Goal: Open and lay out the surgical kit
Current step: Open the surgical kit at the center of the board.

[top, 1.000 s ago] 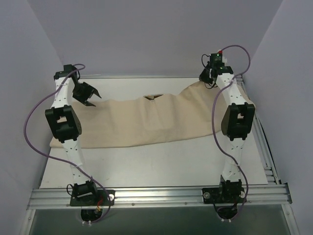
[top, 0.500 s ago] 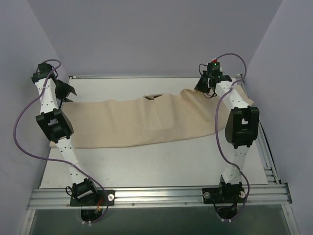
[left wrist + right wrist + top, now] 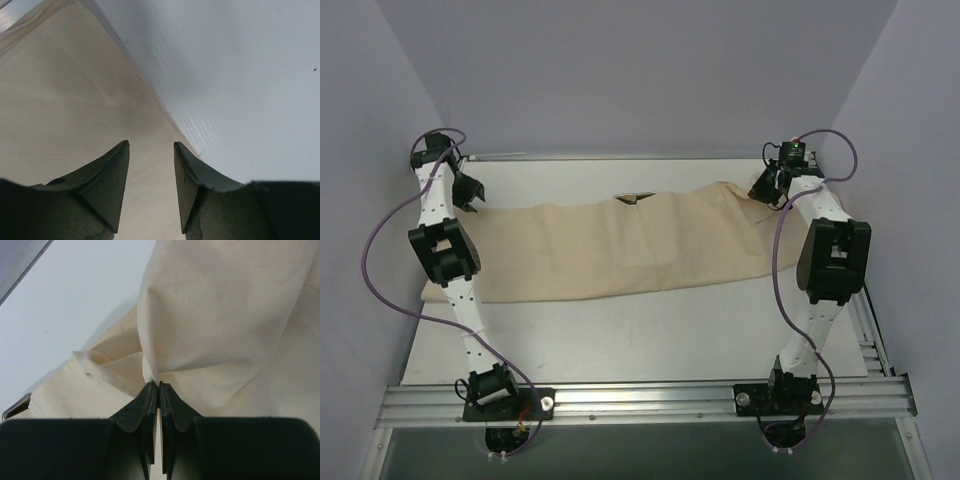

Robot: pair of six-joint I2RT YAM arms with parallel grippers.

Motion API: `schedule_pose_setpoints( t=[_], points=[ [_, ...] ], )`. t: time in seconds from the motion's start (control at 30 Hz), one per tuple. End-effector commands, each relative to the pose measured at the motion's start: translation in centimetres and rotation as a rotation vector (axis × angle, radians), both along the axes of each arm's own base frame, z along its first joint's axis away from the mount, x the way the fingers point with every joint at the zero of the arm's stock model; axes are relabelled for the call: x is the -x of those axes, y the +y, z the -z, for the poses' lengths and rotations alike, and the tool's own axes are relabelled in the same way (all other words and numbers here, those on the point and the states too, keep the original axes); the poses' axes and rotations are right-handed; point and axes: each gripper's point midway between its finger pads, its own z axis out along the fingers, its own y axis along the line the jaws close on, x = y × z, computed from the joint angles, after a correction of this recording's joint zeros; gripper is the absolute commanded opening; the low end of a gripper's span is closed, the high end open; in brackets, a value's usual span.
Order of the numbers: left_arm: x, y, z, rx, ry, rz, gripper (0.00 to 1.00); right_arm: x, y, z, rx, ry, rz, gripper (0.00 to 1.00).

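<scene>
Moved since earlier: the left gripper point(image 3: 150, 144) has been brought back in from the left wall, and the right gripper point(image 3: 159, 385) has been carried outward to the right, with the cloth's corner drawn along.
Left gripper: held over the left far end of the cloth, fingers parted by a narrow gap, nothing between them.
Large beige cloth wrap point(image 3: 620, 250): spread as a long band across the far half of the white table point(image 3: 650, 330), its right end lifted and bunched.
Right gripper: jaws closed tight on a pinched fold at the cloth's right far corner.
Handling: the wrap is judged soft, light and limp (it drapes in loose folds), so it is likely to sag and drag rather than slide flat.
Where to take hold: an edge or corner fold is best pinched; the flat middle offers no purchase.
Contents: not shown.
</scene>
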Motion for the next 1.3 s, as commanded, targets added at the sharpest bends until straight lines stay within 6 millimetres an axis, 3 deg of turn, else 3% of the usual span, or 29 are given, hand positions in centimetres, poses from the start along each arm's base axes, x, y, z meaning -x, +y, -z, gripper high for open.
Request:
schedule_pose_setpoints(
  t=[0.0, 0.13, 0.2, 0.33, 0.5, 0.6, 0.63, 0.77, 0.87, 0.93, 1.2, 1.27],
  points=[
    [-1.1, 2.5, -0.4, -0.078, -0.043, -0.119, 0.49, 0.1, -0.1, -3.8, 0.014, -0.074, -0.017, 0.06],
    [-0.8, 1.7, 1.2, -0.069, 0.0, -0.134, 0.47, 0.4, -0.3, -3.8, 0.027, -0.069, -0.011, 0.08],
    [-0.9, 1.2, 1.6, -0.06, 0.003, -0.126, 0.47, 0.8, -1.6, -3.4, 0.073, -0.045, 0.036, 0.09],
    [-1.6, 0.0, 2.0, -0.046, -0.009, -0.103, 0.48, 2.3, -6.9, -0.8, 0.139, 0.079, 0.17, 0.09],
    [-1.8, -0.3, 2.1, -0.049, -0.009, -0.065, 0.47, 2.2, -11.1, 0.8, 0.273, 0.163, 0.229, 0.1],
    [-1.7, -0.4, 1.7, -0.058, -0.013, -0.023, 0.47, 2.6, -12.9, 3.2, 0.311, 0.233, 0.248, 0.12],
    [-1.7, -0.5, 1.6, -0.06, -0.013, -0.014, 0.47, 2.8, -12.9, 4.3, 0.304, 0.274, 0.234, 0.12],
    [-1.4, -0.2, 1.0, -0.091, -0.01, 0.035, 0.47, 4.7, -11.9, 5.8, 0.247, 0.349, 0.229, 0.04],
    [-1.1, -0.2, 1.2, -0.089, 0.004, 0.052, 0.48, 6.8, -10.6, 5.6, 0.212, 0.355, 0.22, 0.01],
    [-0.8, -0.4, 1.5, -0.088, 0.019, 0.066, 0.52, 7.5, -10.2, 4.4, 0.207, 0.334, 0.219, 0.0],
    [-0.3, -0.3, 1.2, -0.061, 0.023, 0.061, 0.56, 12.2, -8.9, 5.3, 0.18, 0.441, 0.214, 0.0],
    [-0.4, -0.4, 0.9, -0.057, 0.012, 0.061, 0.56, 12.8, -8.6, 4.6, 0.169, 0.436, 0.228, 0.0]
  ],
)
